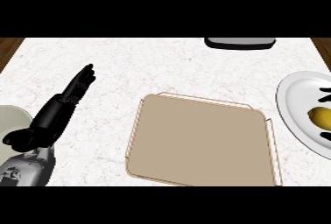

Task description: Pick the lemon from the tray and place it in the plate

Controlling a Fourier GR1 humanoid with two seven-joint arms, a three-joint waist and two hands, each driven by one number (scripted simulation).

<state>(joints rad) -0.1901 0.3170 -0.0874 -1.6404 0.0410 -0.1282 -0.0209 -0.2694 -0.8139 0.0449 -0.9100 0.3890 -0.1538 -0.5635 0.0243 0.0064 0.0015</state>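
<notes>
The lemon [318, 117] lies on the plate [294, 94] right of the tray [200, 140], black fingers [326, 91] around it, left hand [58, 111] open.

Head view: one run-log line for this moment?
lemon: on plate | tray: holds nothing | right hand: at lemon, mostly cropped | left hand: open, resting

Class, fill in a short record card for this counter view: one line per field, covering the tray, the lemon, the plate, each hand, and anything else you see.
tray: tan, square, mid-counter, nothing on it
lemon: yellow, on the plate
plate: white, at the right edge, partly cut off
right hand: only dark fingertips show around the lemon; open or shut cannot be told
left hand: at left, fingers straight, holding nothing
other items: dark object at the far edge; pale round object at the left edge
counter: white, marbled
</notes>
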